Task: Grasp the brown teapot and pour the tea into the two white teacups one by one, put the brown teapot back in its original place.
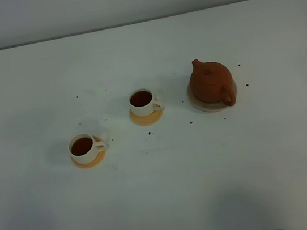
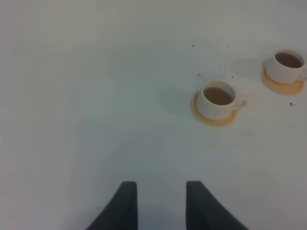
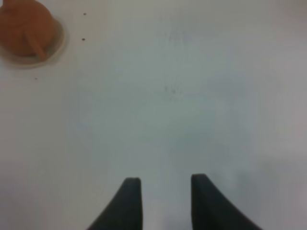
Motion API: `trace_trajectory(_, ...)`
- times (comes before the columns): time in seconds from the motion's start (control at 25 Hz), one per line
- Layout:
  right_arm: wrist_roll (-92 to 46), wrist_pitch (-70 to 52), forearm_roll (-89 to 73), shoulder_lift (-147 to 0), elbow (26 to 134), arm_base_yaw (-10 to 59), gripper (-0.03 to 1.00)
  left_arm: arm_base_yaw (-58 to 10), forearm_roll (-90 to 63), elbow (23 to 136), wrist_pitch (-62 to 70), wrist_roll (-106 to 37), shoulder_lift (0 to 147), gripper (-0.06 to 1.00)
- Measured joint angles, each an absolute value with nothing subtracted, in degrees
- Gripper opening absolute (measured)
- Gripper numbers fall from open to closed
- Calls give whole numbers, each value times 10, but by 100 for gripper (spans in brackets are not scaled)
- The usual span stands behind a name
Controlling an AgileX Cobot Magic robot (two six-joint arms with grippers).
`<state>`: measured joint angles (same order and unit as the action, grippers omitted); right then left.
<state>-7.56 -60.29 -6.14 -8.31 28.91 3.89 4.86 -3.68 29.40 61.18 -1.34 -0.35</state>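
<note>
The squat, matte reddish-brown clay teapot (image 1: pixel 210 82) sits on its flat round beige coaster (image 1: pixel 198 104). The 2 glossy white ceramic teacups (image 1: pixel 141 100) (image 1: pixel 82 148) hold tea. The left gripper (image 2: pixel 160 201) and the right gripper (image 3: pixel 165 199) are both parted and empty.

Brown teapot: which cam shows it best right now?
Exterior high. The brown teapot is whole there: spout, lid knob and loop handle, seated on its beige coaster. Right wrist only catches it cropped and blurry at the frame corner. Left wrist doesn't show it at all, just the two white teacups.
</note>
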Motion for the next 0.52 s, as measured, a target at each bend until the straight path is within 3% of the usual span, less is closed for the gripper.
trace_trajectory(0.52,-76,-601,-61,-1,289,39,24,49,-37,294,612,-13,-4,25)
